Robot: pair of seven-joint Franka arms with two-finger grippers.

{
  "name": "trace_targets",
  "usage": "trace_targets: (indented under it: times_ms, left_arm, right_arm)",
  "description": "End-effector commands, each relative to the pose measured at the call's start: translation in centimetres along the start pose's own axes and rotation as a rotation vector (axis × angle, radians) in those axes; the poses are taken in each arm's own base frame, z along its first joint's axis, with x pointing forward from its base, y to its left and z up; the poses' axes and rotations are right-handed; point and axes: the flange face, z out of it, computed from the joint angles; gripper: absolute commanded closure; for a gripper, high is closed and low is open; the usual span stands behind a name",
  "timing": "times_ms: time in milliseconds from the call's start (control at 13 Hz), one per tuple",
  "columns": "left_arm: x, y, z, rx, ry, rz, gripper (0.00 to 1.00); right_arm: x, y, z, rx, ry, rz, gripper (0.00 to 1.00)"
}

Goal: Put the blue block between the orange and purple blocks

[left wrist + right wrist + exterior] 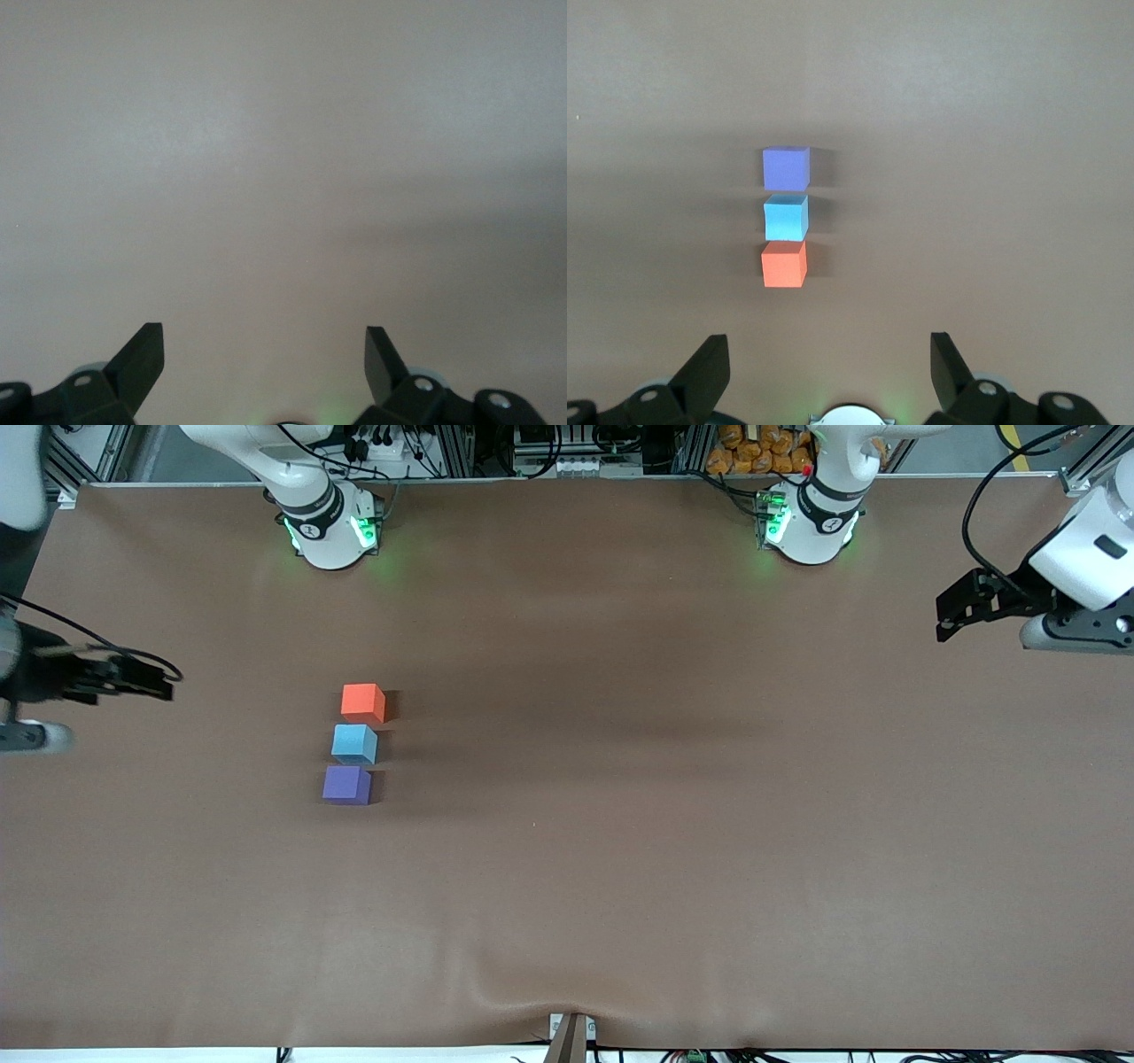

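Jaws of both grippers spread wide and empty: right gripper (164, 682) hanging over the worktop (620, 868) at the right arm's end, well apart from the blocks; left gripper (946, 615) hanging over bare worktop at the left arm's end, waiting. Nearest the front camera, purple block (346, 786); just farther, blue block (354, 744), sitting in the gap between the other two; farthest of the row, orange block (363, 702). Three cubes in one short line, each just beside its neighbour, a thin gap or none, hard to tell; blue one turned slightly out of square. Seemingly the closing step: placement looks done, blue resting between orange and purple, nothing gripped. Next move probably calls for little, only keeping both grippers clear of the row, or at most a light nudge to square the blue cube without knocking its neighbours.
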Motion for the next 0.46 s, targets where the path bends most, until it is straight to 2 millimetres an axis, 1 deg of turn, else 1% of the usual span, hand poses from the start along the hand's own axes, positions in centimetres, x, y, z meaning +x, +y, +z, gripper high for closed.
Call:
trace_targets:
  times_ms: [0,77,231,308,385]
  left_arm:
    - [-1.3,0.2,-0.9,-0.006,-0.004,-0.074,0.00]
    - [-1.3,0.2,-0.9,-0.004,-0.009,-0.071,0.00]
    - [-1.4,0.3,-0.8,-0.003,-0.010,-0.079,0.00]
    - [-1.6,0.4,-0.5,-0.002,-0.013,-0.081,0.00]
    - [-1.6,0.3,-0.5,-0.002,-0.013,-0.082,0.00]
  right_arm:
    - [-2.6,-0.8,-3.2,-0.001,0.083,-0.020,0.00]
    - [-3.8,-0.4,-3.3,0.000,0.122,-0.013,0.00]
    - [-6.1,0.0,-1.7,0.003,0.203,-0.003,0.00]
    - [-7.0,0.4,-0.7,-0.001,0.231,0.003,0.00]
    - [-7.1,1.5,-0.3,0.000,0.237,0.017,0.00]
